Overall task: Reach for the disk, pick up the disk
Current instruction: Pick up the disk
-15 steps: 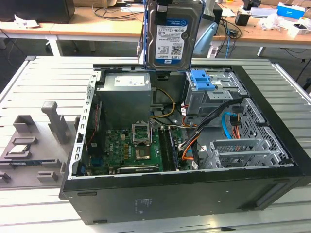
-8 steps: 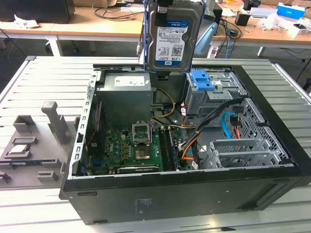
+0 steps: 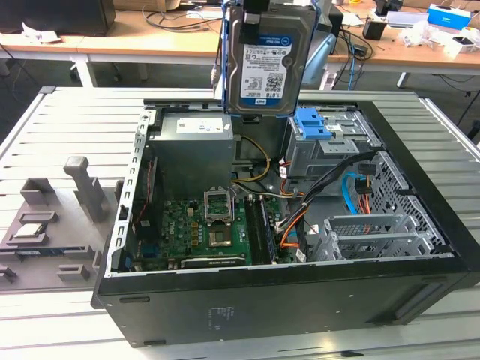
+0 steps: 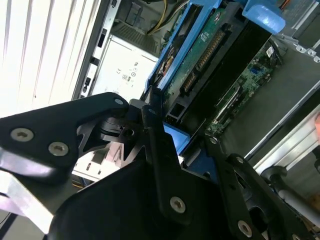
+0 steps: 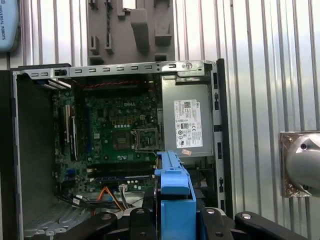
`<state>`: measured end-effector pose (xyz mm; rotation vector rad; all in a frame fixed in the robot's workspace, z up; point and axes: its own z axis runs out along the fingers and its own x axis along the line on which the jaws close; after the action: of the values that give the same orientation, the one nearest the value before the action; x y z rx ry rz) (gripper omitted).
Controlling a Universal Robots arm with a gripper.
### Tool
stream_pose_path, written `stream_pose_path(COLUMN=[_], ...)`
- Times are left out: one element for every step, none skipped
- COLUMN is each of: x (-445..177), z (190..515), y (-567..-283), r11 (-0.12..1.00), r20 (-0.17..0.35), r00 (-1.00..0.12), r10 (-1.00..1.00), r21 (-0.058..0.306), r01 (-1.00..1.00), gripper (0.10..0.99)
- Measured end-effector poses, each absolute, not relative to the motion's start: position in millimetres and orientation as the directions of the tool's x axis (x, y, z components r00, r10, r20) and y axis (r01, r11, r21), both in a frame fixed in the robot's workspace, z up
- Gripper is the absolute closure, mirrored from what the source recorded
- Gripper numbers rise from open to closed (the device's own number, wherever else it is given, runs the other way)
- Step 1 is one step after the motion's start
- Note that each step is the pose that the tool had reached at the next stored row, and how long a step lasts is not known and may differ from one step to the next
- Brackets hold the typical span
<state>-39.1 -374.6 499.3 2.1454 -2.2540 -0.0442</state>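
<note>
The disk (image 3: 262, 60), a silver hard drive with a white-and-blue label and a blue bracket along its sides, hangs upright in the air above the open computer case (image 3: 300, 300) in the exterior view. My gripper (image 3: 255, 6) holds it from above, shut on its top edge. In the second wrist view the black fingers (image 4: 155, 135) clamp the blue bracket, and the disk's (image 4: 200, 55) green circuit-board side runs away from them. In the first wrist view the disk (image 5: 172, 185) shows edge-on as a blue strip between the gripper's (image 5: 175, 222) fingers, with the case below.
Inside the case lie the motherboard (image 3: 206, 229), the grey power supply (image 3: 191, 150) and a grey drive cage with a blue latch (image 3: 311, 124). On the slatted metal table (image 3: 75, 120), a grey fixture (image 3: 45, 217) stands at the exterior view's left. Cluttered desks run behind.
</note>
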Motion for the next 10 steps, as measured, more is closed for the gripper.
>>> stream_pose_path(x=[-39.0, -39.1, -39.1, -39.1, -39.1, -39.1, -39.1, -39.0, -39.1, -39.1], z=[499.3, 499.3, 499.3, 499.3, 499.3, 499.3, 499.3, 499.3, 499.4, 499.3], y=[-377.5, -380.9, -383.9, -386.1, -387.5, -389.0, -390.7, -393.7, -396.4, -399.2], r11=[0.049, 0.049, 0.049, 0.049, 0.049, 0.049, 0.049, 0.049, 0.049, 0.049], r20=[0.002, 0.002, 0.002, 0.002, 0.002, 0.002, 0.002, 0.002, 0.002, 0.002], r00=[-0.049, -0.049, -0.049, -0.049, -0.049, -0.049, -0.049, -0.049, -0.049, -0.049], r10=[-0.999, -0.999, -0.999, -0.999, -0.999, -0.999, -0.999, -0.999, -0.999, -0.999], r21=[0.041, 0.041, 0.041, 0.041, 0.041, 0.041, 0.041, 0.041, 0.041, 0.041], r01=[-0.998, -0.998, -0.998, -0.998, -0.998, -0.998, -0.998, -0.998, -0.998, -0.998], gripper=[0.718, 0.718, 0.718, 0.718, 0.718, 0.718, 0.718, 0.718, 0.718, 0.718])
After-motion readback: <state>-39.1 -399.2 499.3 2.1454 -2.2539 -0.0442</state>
